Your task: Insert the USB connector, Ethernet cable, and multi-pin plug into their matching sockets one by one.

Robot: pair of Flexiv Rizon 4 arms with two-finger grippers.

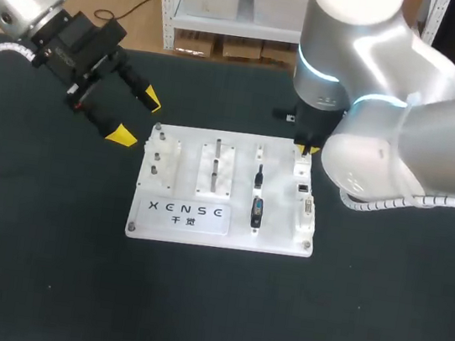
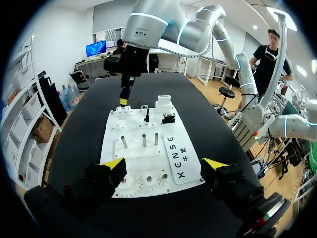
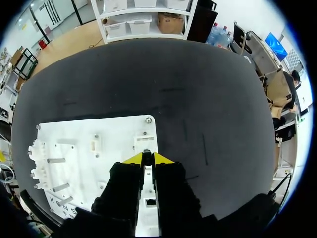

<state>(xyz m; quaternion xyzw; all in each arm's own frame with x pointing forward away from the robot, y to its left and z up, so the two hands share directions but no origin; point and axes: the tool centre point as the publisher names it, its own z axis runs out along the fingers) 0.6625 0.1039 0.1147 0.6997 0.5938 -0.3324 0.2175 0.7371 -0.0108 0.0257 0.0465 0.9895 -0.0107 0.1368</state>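
Head view, and the white board (image 1: pixel 239 151) is lying in the middle of the black table (image 1: pixel 45 264). My left gripper (image 1: pixel 136 118) is hovering off the board's rear left corner, clear of it, its fingers spread wide apart and holding nothing. My right arm is reaching in over the board's rear right corner, and the right gripper (image 1: pixel 305 150) is pointing down at a spot right by that corner.

On the board itself, a slim black plug (image 1: pixel 259 175) is standing right of centre. A chunkier black connector (image 1: pixel 256 211) is sitting just in front of it, on the near side. Along the right edge the sockets (image 1: pixel 304 197) are lining up in a row.

In the left wrist view, the left gripper (image 2: pixel 164 163) is hanging wide open over the board's near end. My other arm's gripper (image 2: pixel 123 100) is coming down at the far corner.

In the right wrist view, the right gripper (image 3: pixel 147 158) is sitting directly over a small white socket block (image 3: pixel 143 144) at the board's edge. It is most likely clamped on something.
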